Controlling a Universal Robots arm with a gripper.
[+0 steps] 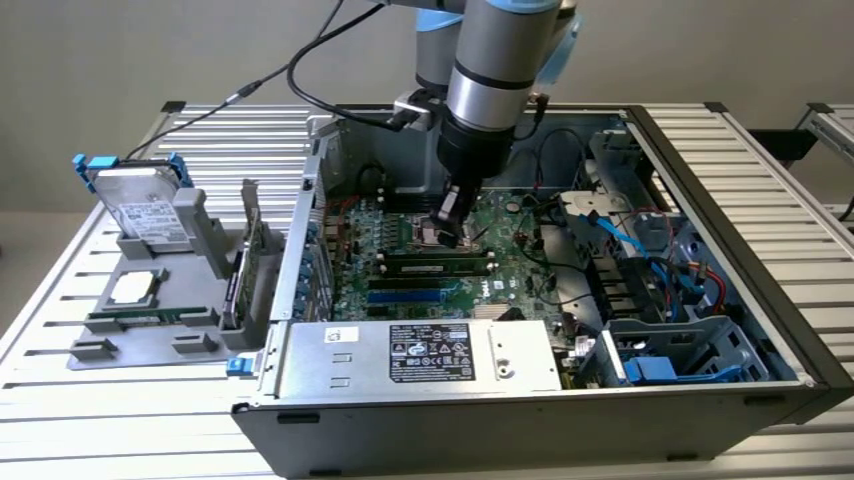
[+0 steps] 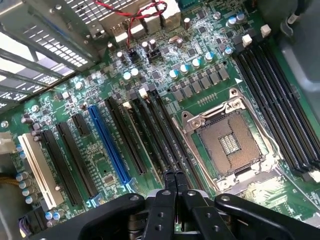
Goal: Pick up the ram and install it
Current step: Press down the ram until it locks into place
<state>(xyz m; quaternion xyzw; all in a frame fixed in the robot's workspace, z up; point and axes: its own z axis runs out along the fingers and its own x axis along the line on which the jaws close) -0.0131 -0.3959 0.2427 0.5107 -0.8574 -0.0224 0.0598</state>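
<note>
The ram [image 1: 430, 266], a long green stick with black chips, lies seated lengthwise in a memory slot of the motherboard [image 1: 521, 262] inside the open computer case. My gripper [image 1: 455, 236] hangs just behind and above it, by the CPU socket [image 1: 430, 233]. In the wrist view my gripper [image 2: 174, 176] is shut, its two black fingertips [image 2: 168, 181] pressed together with nothing visible between them. They hover over the black memory slots [image 2: 150, 132] between the blue slot [image 2: 107, 145] and the CPU socket [image 2: 230, 142]. I cannot pick out the stick among those slots.
A grey holder [image 1: 94, 352] at the exterior view's left carries a silver hard drive [image 1: 140, 205] with blue bracket, a dark expansion card [image 1: 247, 265] and a thin green strip [image 1: 140, 318]. The power supply [image 1: 420, 352] fronts the case. Cables [image 1: 641, 250] crowd its right side.
</note>
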